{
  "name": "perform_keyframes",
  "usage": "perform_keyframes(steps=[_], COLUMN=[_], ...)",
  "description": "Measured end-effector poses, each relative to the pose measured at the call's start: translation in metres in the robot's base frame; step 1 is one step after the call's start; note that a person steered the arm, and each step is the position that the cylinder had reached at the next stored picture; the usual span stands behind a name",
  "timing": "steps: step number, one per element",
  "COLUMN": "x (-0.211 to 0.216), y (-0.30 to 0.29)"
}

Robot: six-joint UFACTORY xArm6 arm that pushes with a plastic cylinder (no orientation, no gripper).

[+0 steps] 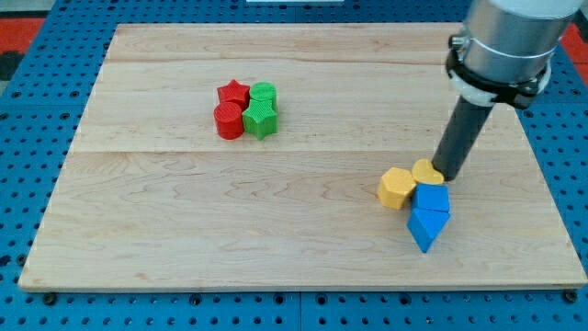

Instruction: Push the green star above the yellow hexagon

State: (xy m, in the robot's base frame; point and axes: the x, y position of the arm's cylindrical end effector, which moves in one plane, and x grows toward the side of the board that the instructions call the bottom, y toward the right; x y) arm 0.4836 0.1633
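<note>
The green star (pixel 260 119) lies in a tight cluster at the view's upper left of centre. The yellow hexagon (pixel 397 188) lies at the lower right of the board. My tip (pixel 447 175) rests at the right edge of a yellow heart-like block (pixel 425 171), just right of the hexagon and far from the green star.
A red star (pixel 234 93), a red cylinder (pixel 229 120) and a green cylinder (pixel 264 94) touch the green star. Two blue blocks (pixel 431 197) (pixel 425 226) sit just below the yellow pair. The wooden board (pixel 184 230) lies on a blue pegboard (pixel 28 110).
</note>
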Motion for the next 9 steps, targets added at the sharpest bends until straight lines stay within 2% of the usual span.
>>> perform_keyframes(steps=[1,2,3,4,5,6,8,9], x=[-0.009,-0.068,-0.111,-0.158,-0.199,-0.18,-0.093,-0.093], y=[-0.012,-0.028,-0.132,-0.201,-0.234,-0.288,-0.218,-0.23])
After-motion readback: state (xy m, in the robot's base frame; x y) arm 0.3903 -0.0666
